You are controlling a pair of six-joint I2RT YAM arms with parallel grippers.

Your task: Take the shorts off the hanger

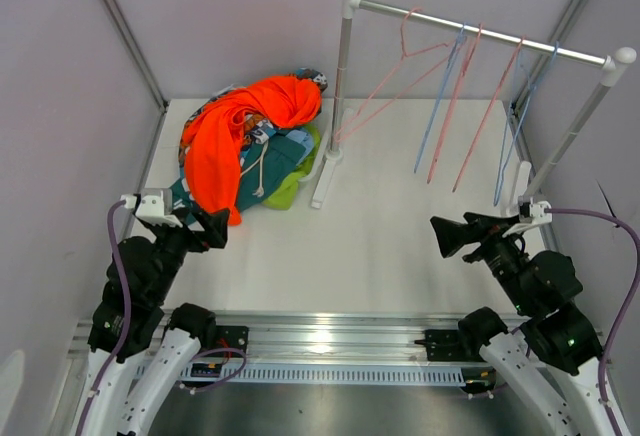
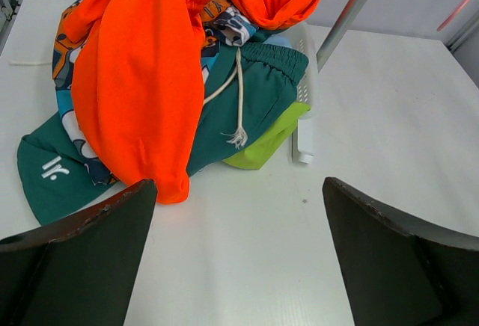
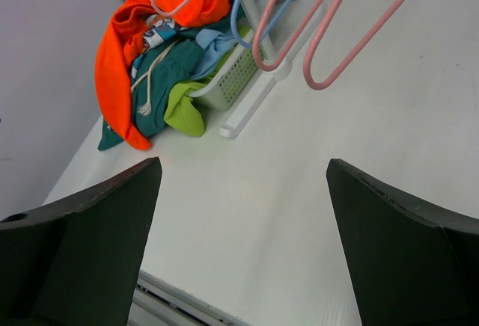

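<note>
The shorts lie heaped at the back left of the table, off the rail. Bright orange shorts (image 1: 225, 141) (image 2: 142, 79) drape over dark teal shorts (image 2: 254, 94), lime green shorts (image 2: 262, 146), a printed pair (image 2: 228, 23) and light blue shorts (image 3: 221, 42). Several pink and blue hangers (image 1: 487, 116) (image 3: 317, 87) hang bare on the rail (image 1: 480, 34). My left gripper (image 1: 213, 226) (image 2: 239, 191) is open just in front of the pile, touching nothing. My right gripper (image 1: 445, 236) (image 3: 243, 169) is open over bare table, below the hangers.
The rack's left post (image 1: 340, 86) stands beside the pile, its white foot (image 1: 322, 181) on the table. A white slotted basket (image 3: 236, 79) sits partly under the clothes. The right post (image 1: 580, 121) is near the right arm. Grey walls close in both sides.
</note>
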